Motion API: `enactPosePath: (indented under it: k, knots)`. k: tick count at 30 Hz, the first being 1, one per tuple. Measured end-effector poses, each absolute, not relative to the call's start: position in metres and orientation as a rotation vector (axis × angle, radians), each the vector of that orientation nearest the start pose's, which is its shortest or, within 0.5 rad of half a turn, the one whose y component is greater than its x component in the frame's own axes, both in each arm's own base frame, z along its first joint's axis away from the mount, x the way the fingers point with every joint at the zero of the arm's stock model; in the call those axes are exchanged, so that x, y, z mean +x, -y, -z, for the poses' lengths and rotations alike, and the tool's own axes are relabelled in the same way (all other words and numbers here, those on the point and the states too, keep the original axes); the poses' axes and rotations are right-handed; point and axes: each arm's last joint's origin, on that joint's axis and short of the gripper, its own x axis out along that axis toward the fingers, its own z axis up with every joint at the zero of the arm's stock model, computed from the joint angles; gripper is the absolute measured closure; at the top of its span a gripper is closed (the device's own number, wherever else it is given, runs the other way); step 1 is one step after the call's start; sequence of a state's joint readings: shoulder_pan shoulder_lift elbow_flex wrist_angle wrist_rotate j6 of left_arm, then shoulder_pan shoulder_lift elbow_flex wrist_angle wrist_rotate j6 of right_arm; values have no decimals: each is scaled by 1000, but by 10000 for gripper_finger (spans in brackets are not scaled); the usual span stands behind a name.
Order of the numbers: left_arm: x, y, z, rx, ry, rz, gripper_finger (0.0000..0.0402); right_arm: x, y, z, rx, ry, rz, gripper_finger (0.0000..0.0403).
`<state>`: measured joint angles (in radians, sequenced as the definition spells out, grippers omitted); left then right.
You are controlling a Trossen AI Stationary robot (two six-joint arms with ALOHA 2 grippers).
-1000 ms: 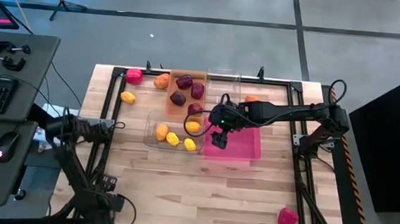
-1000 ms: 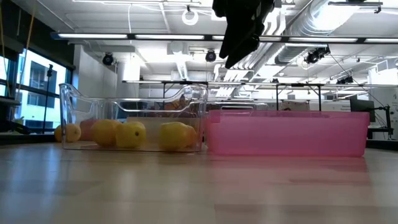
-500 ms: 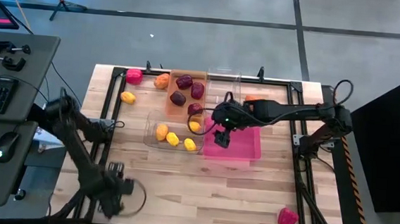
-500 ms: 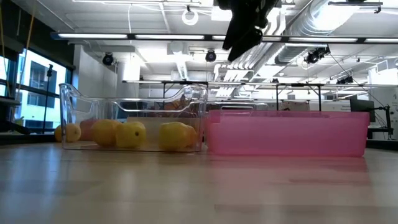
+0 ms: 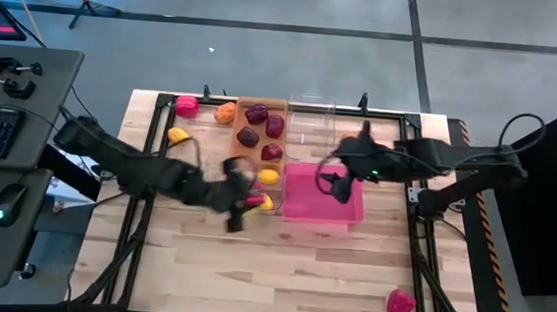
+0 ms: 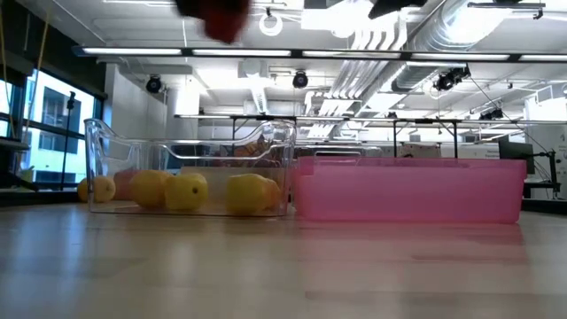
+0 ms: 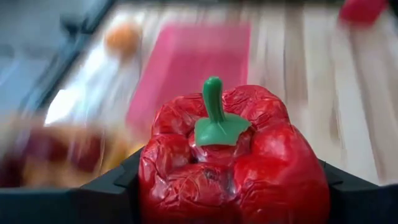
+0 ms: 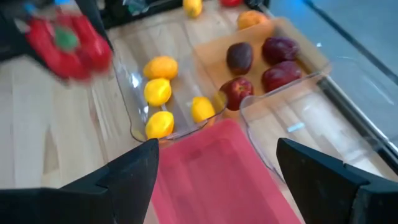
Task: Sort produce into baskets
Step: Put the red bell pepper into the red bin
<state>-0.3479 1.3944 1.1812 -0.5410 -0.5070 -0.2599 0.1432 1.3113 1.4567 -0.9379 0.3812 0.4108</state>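
My left gripper (image 5: 240, 197) is shut on a red bell pepper (image 7: 233, 165) with a green stem, high over the near edge of the clear bin (image 5: 221, 164) that holds yellow produce. The pepper also shows in the right wrist view (image 8: 65, 40) and at the top of the low view (image 6: 221, 18). My right gripper (image 5: 335, 185) is open and empty above the pink bin (image 5: 348, 212). The orange bin (image 5: 260, 108) holds dark maroon produce. A second clear bin (image 5: 310, 124) stands beside it. My left gripper pinches the pepper between its two fingers (image 7: 112, 190), one on each side of the pepper's lower body (image 7: 155, 186). The pepper's green stem (image 7: 213, 102) points away from the fingers. The pepper is lifted clear of the table and the bins.
Loose on the table at the far left lie a pink-red piece (image 5: 187, 106), an orange piece (image 5: 225, 113) and a yellow piece (image 5: 178, 135). Another pink-red piece (image 5: 401, 303) lies at the near right corner. Black frame rails run along the table's edges.
My left arm has swung fast from the table's near left corner toward the bins, and its gripper now hangs over the clear bin with the red pepper. My right gripper has gone up and toward the table's right edge, staying over the pink bin.
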Motion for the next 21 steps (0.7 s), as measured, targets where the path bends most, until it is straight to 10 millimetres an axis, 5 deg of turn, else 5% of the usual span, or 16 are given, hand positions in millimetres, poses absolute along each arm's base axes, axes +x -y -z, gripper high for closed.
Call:
enactPosePath:
  k: [10, 17, 21]
  knots:
    - [385, 57, -259, 107, -328, -211, 159, 217, -43, -402, 210, -573, 548, 89]
    - [404, 53, -223, 134, -357, -299, 154, 211, -47, -397, 218, -599, 598, 89]
    - [405, 54, -219, 124, -363, -304, 152, 206, -48, -394, 221, -627, 627, 89]
